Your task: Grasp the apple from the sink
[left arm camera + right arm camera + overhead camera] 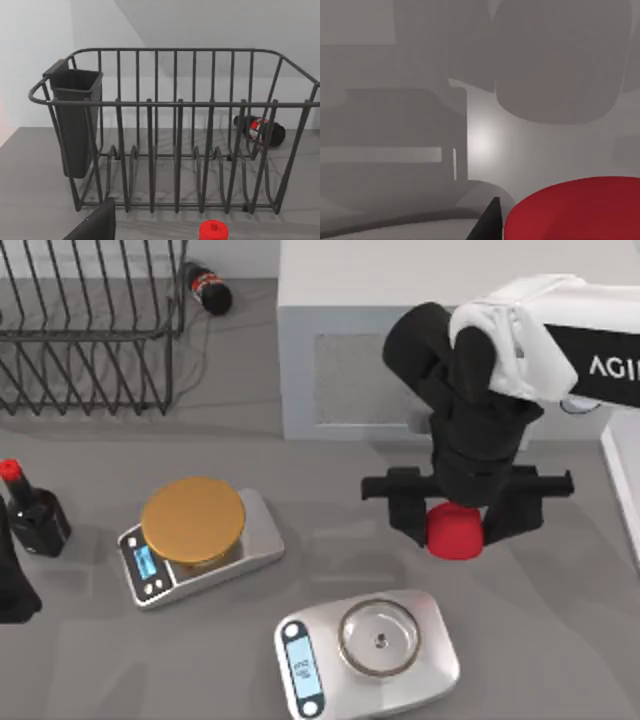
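**Table layout from above**

The dish rack [85, 325] fills the upper left, a bottle [207, 288] lying just right of it. An upright bottle [30, 512] stands at the left edge. Two scales sit lower centre: one [200, 540] left, the other [368, 652] below right. The apple [455, 531] lies centre-right, between the right gripper [458, 520] fingers.
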Controlling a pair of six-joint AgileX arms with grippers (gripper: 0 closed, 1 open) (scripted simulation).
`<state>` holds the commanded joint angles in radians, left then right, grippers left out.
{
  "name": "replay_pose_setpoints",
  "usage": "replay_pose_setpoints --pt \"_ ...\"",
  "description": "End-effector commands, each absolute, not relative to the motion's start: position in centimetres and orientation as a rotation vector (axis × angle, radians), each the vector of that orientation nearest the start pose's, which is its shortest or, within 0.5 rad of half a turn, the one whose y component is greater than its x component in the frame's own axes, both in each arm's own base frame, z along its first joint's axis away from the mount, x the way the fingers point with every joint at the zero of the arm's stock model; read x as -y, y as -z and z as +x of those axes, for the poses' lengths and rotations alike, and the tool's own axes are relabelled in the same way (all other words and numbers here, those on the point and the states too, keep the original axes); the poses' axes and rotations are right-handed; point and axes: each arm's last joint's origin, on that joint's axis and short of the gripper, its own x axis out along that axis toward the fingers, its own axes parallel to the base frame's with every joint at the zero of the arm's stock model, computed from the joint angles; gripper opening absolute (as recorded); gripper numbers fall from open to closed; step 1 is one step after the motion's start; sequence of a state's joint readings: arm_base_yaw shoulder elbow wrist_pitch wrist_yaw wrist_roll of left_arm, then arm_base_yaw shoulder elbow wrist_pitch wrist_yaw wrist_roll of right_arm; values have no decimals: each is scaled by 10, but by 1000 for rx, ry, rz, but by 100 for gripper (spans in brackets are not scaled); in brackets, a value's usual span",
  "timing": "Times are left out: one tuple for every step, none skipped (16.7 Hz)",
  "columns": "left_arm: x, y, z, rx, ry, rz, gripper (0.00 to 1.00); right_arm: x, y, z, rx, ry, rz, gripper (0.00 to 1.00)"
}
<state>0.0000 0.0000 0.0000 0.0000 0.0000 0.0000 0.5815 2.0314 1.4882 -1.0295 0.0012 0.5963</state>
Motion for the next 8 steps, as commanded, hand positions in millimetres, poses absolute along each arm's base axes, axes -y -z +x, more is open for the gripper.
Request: replay_pose_setpoints --pt "1 -160 106 0 0 0 100 -213 -160 320 -1571 8 8 0" --pt "1 -160 106 0 0 0 100 -213 -160 320 -1571 8 8 0" --pt "1 -160 106 0 0 0 100 -213 -160 320 -1571 8 8 0" --pt "1 -160 106 0 0 0 100 -213 -160 320 -1571 8 8 0" --pt "1 -160 106 0 0 0 100 -213 -160 320 -1571 8 8 0" --pt "1 -160 106 0 0 0 100 -213 -160 320 -1571 8 8 8" --pt "1 -160 106 0 0 0 100 -213 -160 320 -1571 8 8 15" --pt "1 -160 106 0 0 0 100 -213 -160 320 -1571 8 8 23"
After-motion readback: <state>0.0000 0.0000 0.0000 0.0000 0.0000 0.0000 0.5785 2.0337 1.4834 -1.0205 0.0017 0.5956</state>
